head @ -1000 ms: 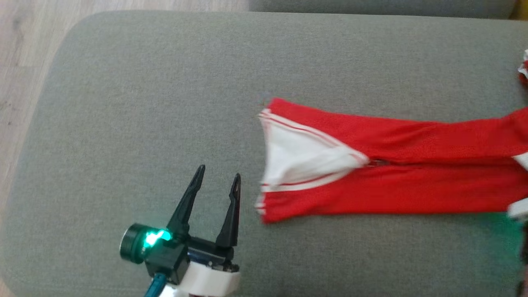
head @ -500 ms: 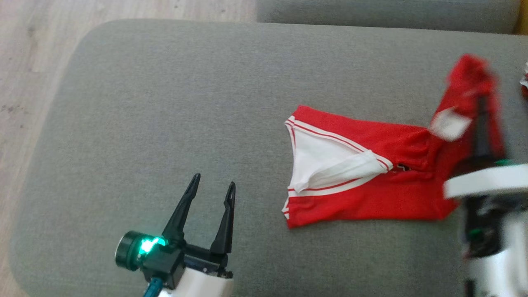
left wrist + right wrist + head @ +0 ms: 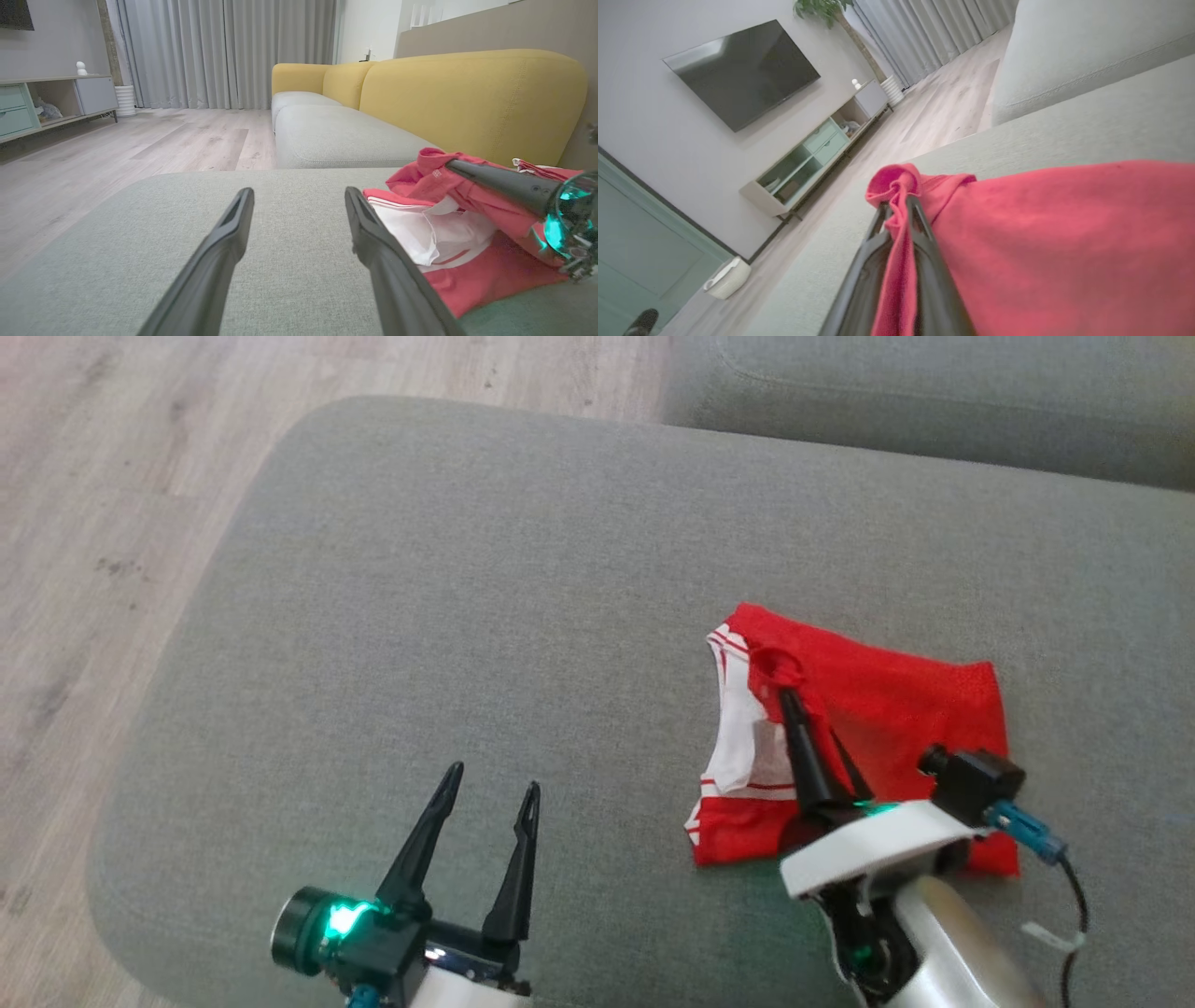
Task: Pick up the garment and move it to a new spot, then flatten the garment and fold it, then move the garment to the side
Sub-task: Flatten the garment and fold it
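Two grippers: one idle, one working.
Left gripper: at 7 o'clock in the head view, fingers spread wide with nothing between them. Judged parked clear of the cloth.
Right gripper: at 4 o'clock, pinched tight on a bunched red edge.
Red mesh garment with white striped trim: at 3 o'clock on the grey fabric sofa cushion, lying doubled.
Reason, judged: the edge grip lets one arm lay the top layer across.
Outstanding: finish folding, then move aside.
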Tool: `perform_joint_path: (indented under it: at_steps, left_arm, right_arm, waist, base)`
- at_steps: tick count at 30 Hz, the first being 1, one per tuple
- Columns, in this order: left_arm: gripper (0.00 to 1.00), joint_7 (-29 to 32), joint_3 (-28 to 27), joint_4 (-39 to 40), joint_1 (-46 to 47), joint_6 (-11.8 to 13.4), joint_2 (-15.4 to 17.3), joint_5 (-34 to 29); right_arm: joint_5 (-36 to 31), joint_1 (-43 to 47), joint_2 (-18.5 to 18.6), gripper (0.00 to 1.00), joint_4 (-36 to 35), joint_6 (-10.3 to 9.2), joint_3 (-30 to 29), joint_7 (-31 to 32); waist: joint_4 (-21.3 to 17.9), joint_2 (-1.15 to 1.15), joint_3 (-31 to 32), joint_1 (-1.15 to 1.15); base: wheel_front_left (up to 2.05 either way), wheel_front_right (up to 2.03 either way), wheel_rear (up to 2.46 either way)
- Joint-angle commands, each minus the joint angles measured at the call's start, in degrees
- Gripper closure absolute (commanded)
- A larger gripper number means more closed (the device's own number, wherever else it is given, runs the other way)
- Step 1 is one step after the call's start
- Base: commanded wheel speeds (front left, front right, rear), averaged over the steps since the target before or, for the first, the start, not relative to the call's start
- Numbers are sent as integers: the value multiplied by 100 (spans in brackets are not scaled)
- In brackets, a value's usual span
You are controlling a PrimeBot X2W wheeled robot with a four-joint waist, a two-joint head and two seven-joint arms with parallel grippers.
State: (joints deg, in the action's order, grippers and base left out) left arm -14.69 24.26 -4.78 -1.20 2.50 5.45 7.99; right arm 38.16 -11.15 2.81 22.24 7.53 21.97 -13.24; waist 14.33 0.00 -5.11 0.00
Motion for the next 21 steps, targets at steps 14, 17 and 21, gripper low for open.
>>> perform_joint_path:
  at_steps: [14, 17, 21]
  left_arm:
    - [0, -30, -471, 222, -196, 164, -80, -26]
    - [0, -30, -586, 282, -256, 208, -100, -29]
    - [0, -30, -699, 288, -351, 249, -121, -54]
  right_arm:
    - [-1942, 394, 7, 0, -1278, -4, -1607, -174]
    - [-2801, 902, 7, 0, -1554, -4, -1923, -174]
    - [-3371, 1391, 24, 0, -1731, -4, -2080, -175]
  waist:
    - [-523, 0, 544, 0]
    - [-702, 0, 598, 0]
    - [-870, 0, 651, 0]
  base:
    - [0, 0, 0]
    - [0, 0, 0]
    - [0, 0, 0]
